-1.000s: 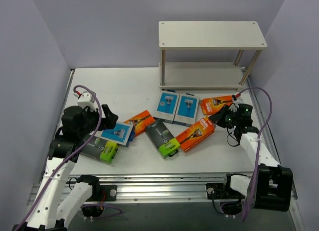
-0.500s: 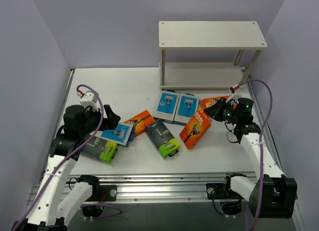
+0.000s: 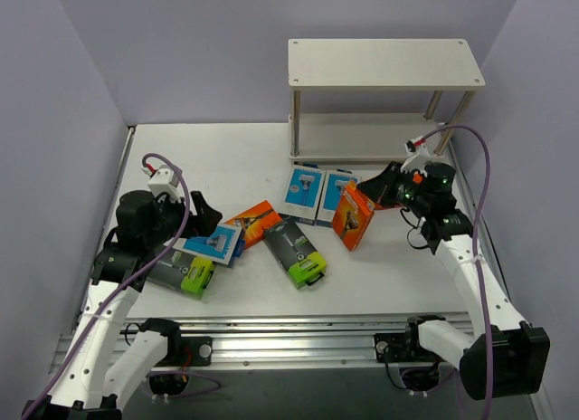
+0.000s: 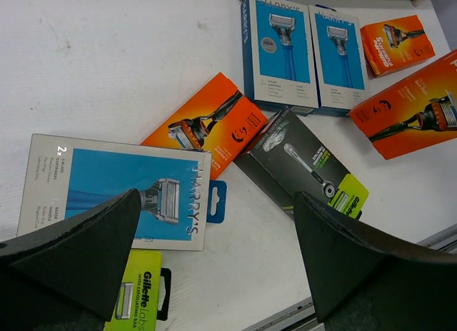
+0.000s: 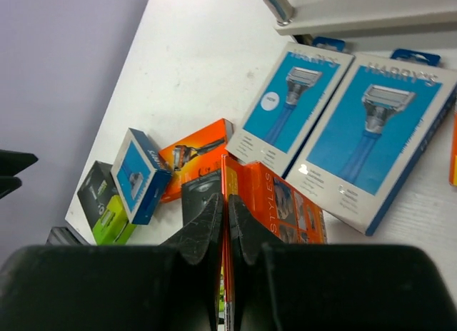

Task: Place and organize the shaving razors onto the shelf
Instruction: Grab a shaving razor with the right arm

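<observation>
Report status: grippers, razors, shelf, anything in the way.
Right gripper shut on orange pack, tipped up on edge. Left gripper open over blue pack. Shelf bare; two blue packs flat before it.

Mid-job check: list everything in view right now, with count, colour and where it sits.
Shelf: one, off-white, two tiers, far right of the table; no pack seen on it.
Blue razor packs: three, light blue; two side by side in front of the shelf, one at the left, below the left gripper.
Orange razor packs: three, orange; one tilted up in the right gripper, one mid-table, one smaller, near the shelf's right end.
Black razor packs: two, black with lime ends; one mid-table, one near left.
Table: one, white.
Left gripper: one, black, open.
Right gripper: one, black, shut on an orange pack.
</observation>
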You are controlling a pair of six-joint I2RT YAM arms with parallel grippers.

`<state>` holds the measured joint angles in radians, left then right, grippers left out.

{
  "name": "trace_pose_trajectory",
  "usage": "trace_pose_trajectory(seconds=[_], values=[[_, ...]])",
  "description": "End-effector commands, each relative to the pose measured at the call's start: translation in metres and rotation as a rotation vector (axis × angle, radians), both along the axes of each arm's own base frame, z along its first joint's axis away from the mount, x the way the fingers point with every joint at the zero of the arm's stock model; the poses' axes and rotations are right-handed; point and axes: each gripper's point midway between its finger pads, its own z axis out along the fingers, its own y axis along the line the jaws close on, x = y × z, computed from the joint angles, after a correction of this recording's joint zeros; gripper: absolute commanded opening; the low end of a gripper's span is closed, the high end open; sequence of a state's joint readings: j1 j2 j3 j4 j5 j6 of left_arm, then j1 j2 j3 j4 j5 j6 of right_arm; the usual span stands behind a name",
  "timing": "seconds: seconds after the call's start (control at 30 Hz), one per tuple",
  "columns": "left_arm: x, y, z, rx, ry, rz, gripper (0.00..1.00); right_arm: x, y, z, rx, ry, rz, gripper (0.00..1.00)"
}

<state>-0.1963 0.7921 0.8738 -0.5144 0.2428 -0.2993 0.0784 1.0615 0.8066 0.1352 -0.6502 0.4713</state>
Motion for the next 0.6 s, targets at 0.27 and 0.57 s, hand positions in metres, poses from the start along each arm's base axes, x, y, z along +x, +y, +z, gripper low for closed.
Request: trace_pose_trajectory(seconds=[0.27, 0.57], values=[[0.005, -0.007, 0.015, -0.021, -0.063, -0.034, 0.97, 0.007, 0.048, 0.060, 0.038, -0.145, 0.085, 0.00], [0.005, -0.007, 0.014, -0.021, -0.060, -0.036, 0.97, 0.005, 0.117, 0.066, 0.080, -0.151, 0.155, 0.00]])
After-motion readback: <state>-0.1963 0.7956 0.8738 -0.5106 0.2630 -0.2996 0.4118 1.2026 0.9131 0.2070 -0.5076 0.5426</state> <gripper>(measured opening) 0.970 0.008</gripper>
